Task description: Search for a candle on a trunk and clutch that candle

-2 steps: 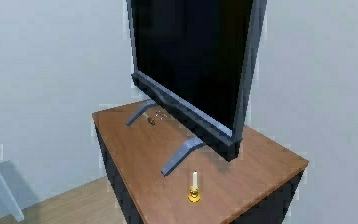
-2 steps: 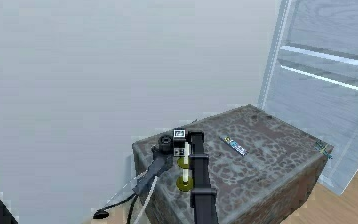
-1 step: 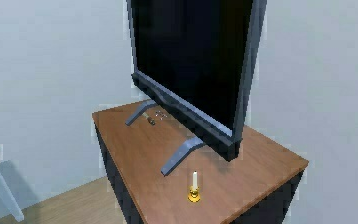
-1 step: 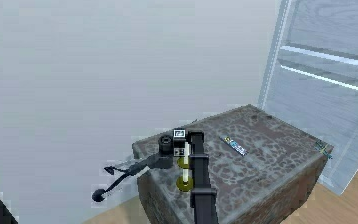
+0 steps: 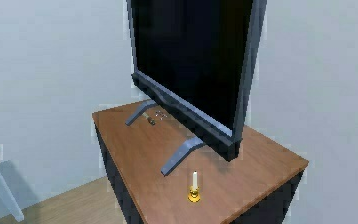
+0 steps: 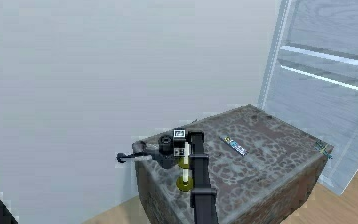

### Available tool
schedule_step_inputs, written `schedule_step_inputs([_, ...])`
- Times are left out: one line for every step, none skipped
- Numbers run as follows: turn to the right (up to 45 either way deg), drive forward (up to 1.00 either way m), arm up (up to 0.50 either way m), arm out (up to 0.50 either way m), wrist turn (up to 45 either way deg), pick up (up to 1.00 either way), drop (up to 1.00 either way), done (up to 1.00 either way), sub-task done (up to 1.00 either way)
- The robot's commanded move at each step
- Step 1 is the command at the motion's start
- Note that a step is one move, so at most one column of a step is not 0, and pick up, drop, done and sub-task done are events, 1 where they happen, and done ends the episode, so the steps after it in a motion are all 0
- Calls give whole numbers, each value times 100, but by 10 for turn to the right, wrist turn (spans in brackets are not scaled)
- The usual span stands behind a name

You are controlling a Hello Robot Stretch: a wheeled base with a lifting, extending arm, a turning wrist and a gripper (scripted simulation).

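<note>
While the forward view is looking down on a brown wooden stand (image 5: 129, 140), a big dark TV (image 5: 192, 60) is standing on grey splayed feet across its smooth top. Near the front edge a second candle (image 5: 194, 187), a thin white stick in a yellow cup, is standing upright. It is sitting on plain wood, not a trunk, so I am judging it is not the one wanted.

Over in the arm side view, the trunk (image 6: 277, 160) is showing a dark, mottled, rough-looking lid with boxy corners, against a plain pale wall (image 6: 87, 70). The candle (image 6: 187, 168) is standing on that lid, a pale stick over a rounded yellowish base, close against the left side of the dark square arm (image 6: 203, 195). The jaws are reaching toward the picture's left, by the trunk's left corner, so the candle is lying to their right, nearer the wrist than the fingertips. Its long axis is running straight up. Whether the jaws are released or grasping anything, I cannot tell. What looks like a slim remote (image 6: 233, 146) is lying flat farther right.
</note>
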Motion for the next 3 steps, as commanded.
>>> schedule_step_inputs([0,0,0,0,450,0,0,0,0])
schedule_step_inputs([0,0,0,0,150,0,0,0,0])
schedule_step_inputs([0,0,0,0,0,100,0,0,0])
